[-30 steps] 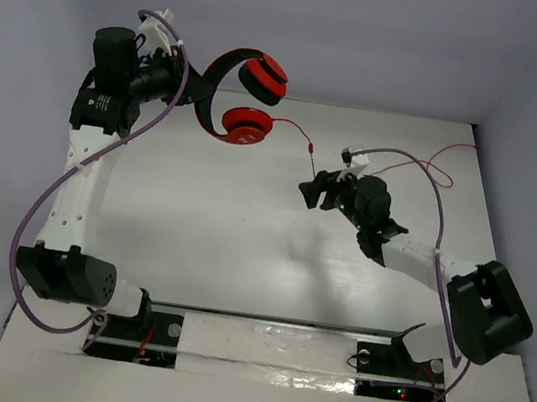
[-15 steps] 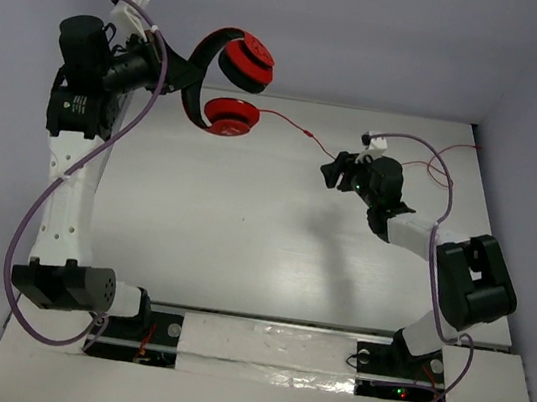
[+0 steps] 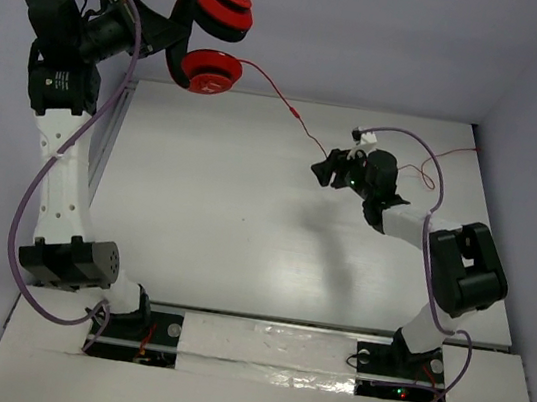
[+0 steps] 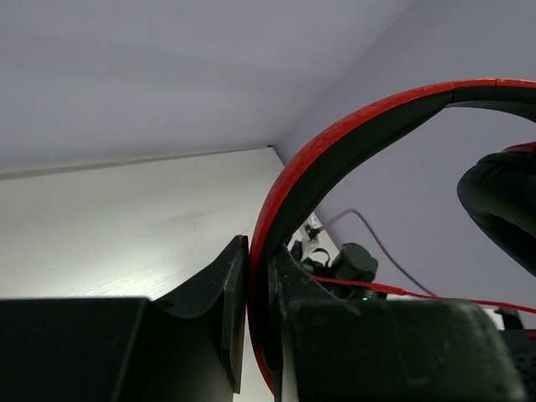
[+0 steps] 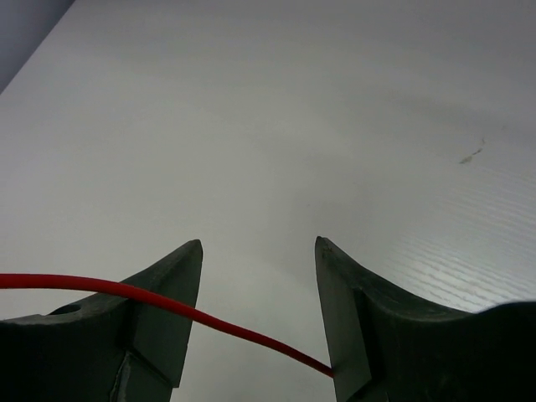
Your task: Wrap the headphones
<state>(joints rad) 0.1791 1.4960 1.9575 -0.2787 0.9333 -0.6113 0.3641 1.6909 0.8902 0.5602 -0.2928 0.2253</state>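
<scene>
Right gripper [image 5: 258, 251] is sitting spread, with the red cable [image 5: 251, 339] running loose between its fingers. Left gripper [image 4: 255, 261], clamped on the headband [image 4: 352, 126], is lifting the headphones [image 3: 210, 69] higher and further back-left, probably drawing the cable straight for wrapping.

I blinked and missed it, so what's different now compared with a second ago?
The left gripper, shut on the headphones, swung them up and away to the left. The right gripper edged slightly farther back as its arm folded in, so the red cable between them stretches longer. Unchanged: the left grip, and the cable leading to the right gripper, whose jaws stand open.
</scene>
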